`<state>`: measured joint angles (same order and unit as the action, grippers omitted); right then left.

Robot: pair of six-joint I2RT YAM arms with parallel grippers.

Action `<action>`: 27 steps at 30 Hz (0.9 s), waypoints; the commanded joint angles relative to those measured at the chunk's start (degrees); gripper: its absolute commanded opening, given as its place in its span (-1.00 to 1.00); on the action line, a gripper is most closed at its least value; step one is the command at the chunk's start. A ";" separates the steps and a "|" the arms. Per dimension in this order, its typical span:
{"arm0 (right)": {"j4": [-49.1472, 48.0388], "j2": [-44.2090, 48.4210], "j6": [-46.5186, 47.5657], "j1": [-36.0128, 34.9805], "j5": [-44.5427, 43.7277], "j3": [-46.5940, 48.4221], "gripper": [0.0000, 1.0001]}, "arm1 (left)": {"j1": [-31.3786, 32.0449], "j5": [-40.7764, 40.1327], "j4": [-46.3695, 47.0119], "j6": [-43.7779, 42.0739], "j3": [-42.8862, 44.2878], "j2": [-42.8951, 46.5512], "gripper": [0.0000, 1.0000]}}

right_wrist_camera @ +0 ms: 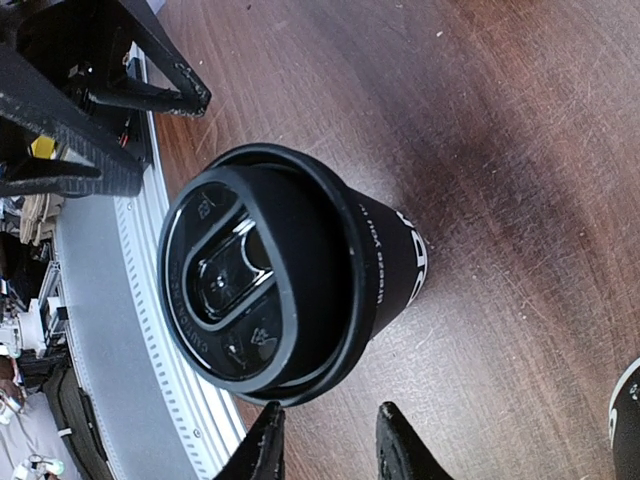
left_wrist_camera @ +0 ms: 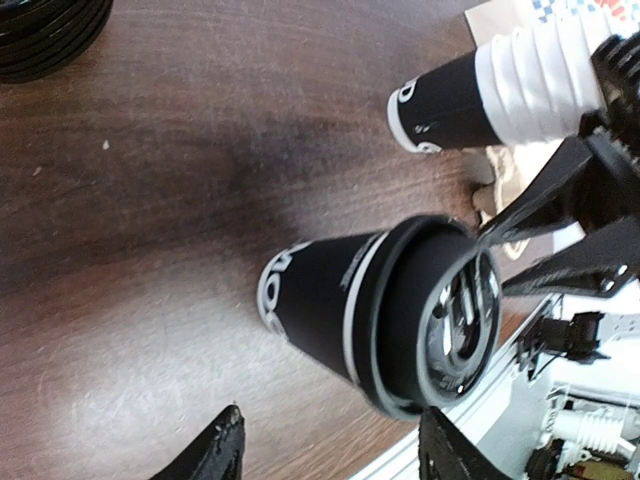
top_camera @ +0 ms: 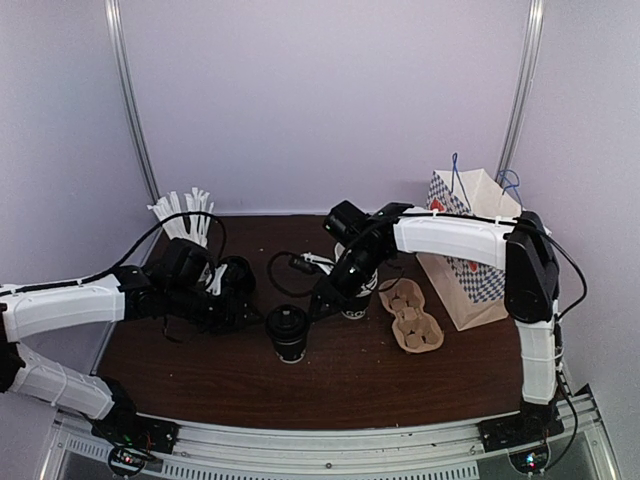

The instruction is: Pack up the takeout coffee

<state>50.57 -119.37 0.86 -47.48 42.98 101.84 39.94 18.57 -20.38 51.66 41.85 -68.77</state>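
The takeout coffee (top_camera: 287, 332) is a small dark paper cup with white lettering and a black dome lid, standing upright at the front middle of the brown table. My left gripper (top_camera: 250, 311) is just left of it, open and empty; in the left wrist view the cup (left_wrist_camera: 370, 310) sits beyond the spread fingertips (left_wrist_camera: 218, 448). My right gripper (top_camera: 322, 299) is just right of and behind the cup, open and empty. In the right wrist view the cup (right_wrist_camera: 290, 270) stands just ahead of my right gripper (right_wrist_camera: 325, 445), not between the tips.
A stack of lidless cups (top_camera: 356, 300) stands behind the right gripper and also shows in the left wrist view (left_wrist_camera: 500, 90). A cardboard cup carrier (top_camera: 411, 315) and a patterned paper bag (top_camera: 470, 250) are at the right. Black lids (top_camera: 237, 272) and white sticks (top_camera: 186, 214) are at the left back.
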 commanded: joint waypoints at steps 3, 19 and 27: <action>-1.52 -1.49 -3.04 0.29 0.08 0.11 -0.32 | -0.30 2.62 7.87 3.49 0.03 -3.72 0.20; -3.03 -1.89 -4.76 0.35 2.38 -0.92 -0.30 | -0.35 0.04 5.84 4.80 -1.23 0.19 0.13; -3.83 -2.31 -5.52 0.38 3.40 -1.89 -0.30 | -0.39 2.81 14.25 11.31 -7.36 -0.75 0.11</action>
<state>47.90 -120.68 -3.70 -47.22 45.60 100.88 39.79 19.68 -12.45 59.33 36.51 -68.55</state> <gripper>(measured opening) 0.348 0.558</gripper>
